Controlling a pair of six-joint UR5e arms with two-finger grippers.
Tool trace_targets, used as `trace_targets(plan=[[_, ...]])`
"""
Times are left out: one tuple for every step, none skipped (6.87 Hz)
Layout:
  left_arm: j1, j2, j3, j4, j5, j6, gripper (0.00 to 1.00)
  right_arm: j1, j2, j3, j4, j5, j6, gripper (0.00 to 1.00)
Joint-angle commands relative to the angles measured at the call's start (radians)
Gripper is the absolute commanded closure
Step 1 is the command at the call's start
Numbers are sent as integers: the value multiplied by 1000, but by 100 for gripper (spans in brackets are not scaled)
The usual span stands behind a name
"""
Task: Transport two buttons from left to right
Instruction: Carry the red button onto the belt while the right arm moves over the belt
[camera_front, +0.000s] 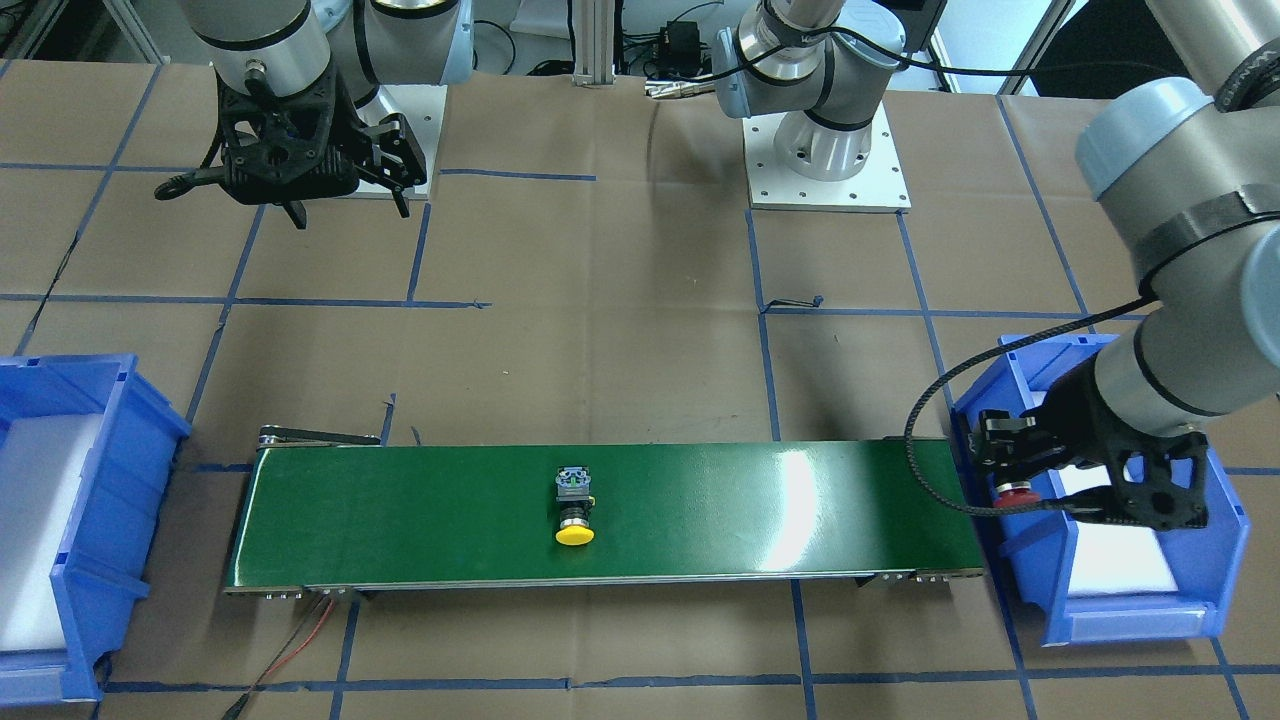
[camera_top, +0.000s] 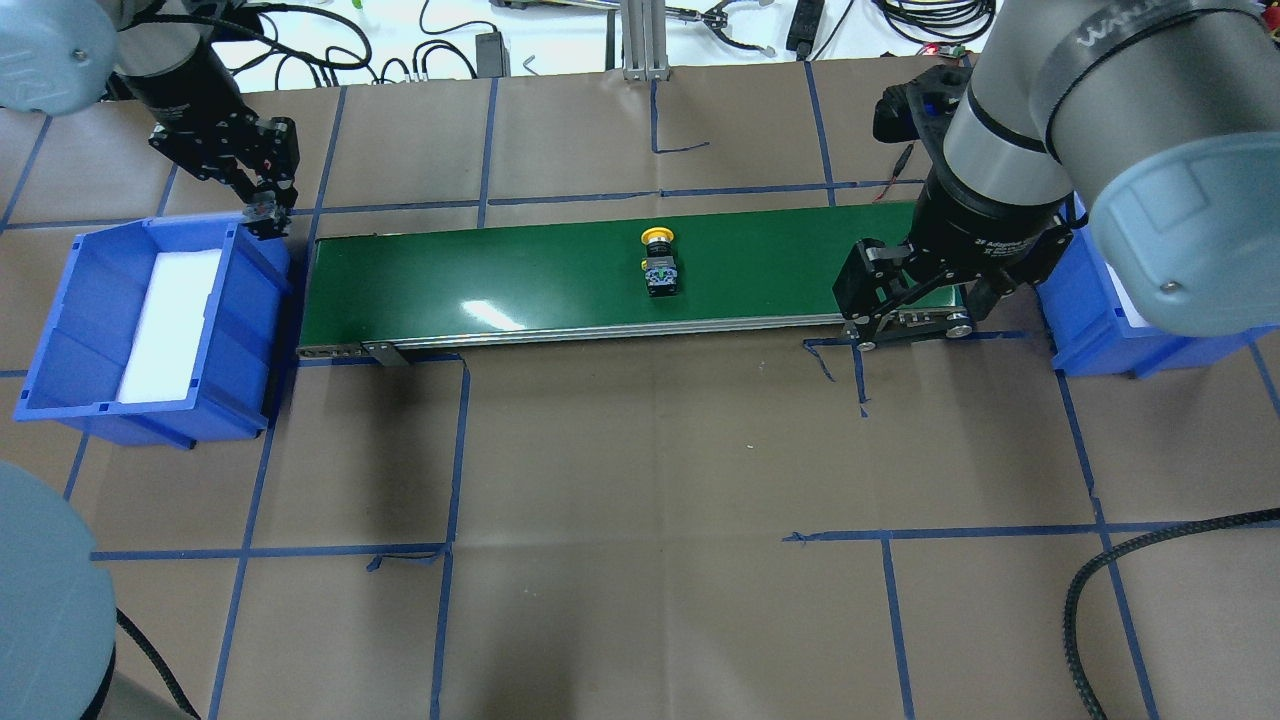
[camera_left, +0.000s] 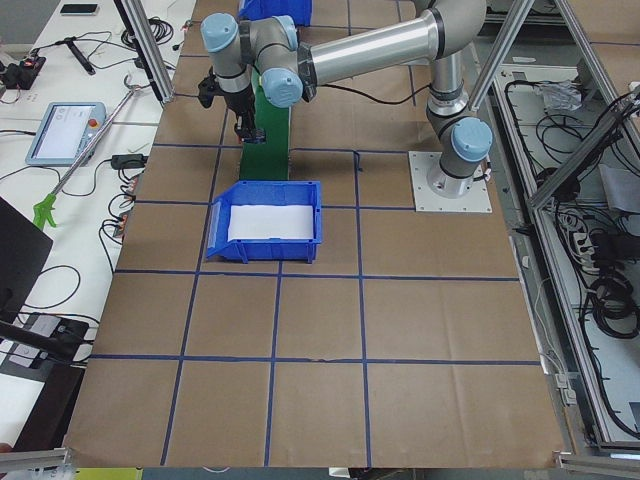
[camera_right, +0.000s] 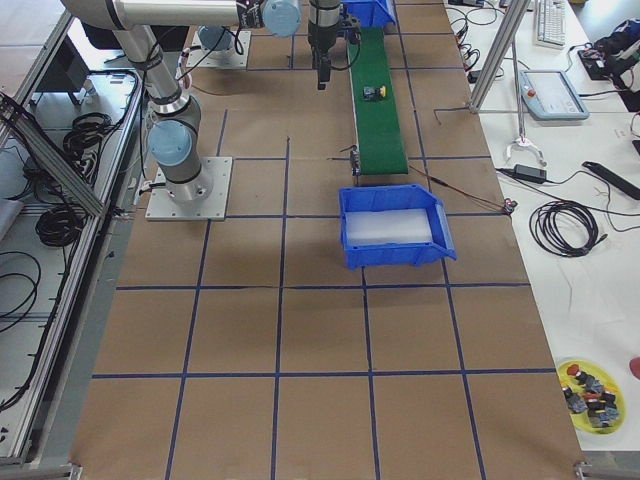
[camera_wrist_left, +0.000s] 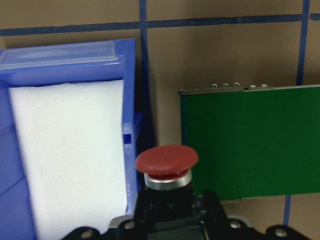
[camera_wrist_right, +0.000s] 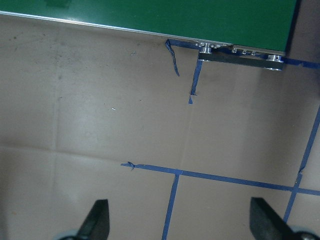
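Red button gripped, yellow button on belt
Left gripper grasps it at the bin's one-o'clock corner, seen overhead; right gripper hangs released.

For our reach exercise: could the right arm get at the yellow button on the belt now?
Probably yes: the yellow button lies uncovered on the belt, and the right gripper hangs open by its end.
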Motion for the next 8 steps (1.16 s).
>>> trace_targets(plan=[[-40,-14,-47,13,-3,-12,100,0,-2,12,-6,2,1,0],[-41,-23,-68,38,-3,-9,100,0,0,16,0,27,1,0],[-41,-26,-105,93,-4,-4,100,0,1,13,-11,30,0,0],[-43,-32,-140,169,-4,-1,100,0,4,16,-22,33,0,0],[-46,-54,-162,220,-4,-1,100,-6,21,22,-25,33,11,0],[-55,-69,-165,240,-4,8,100,-13,77,23,-84,30,6,0],[-73,-83,-176,272,-3,17,100,-13,161,15,-174,27,12,0],[-75,-95,-187,304,-3,16,100,-13,214,4,-228,33,14,0]])
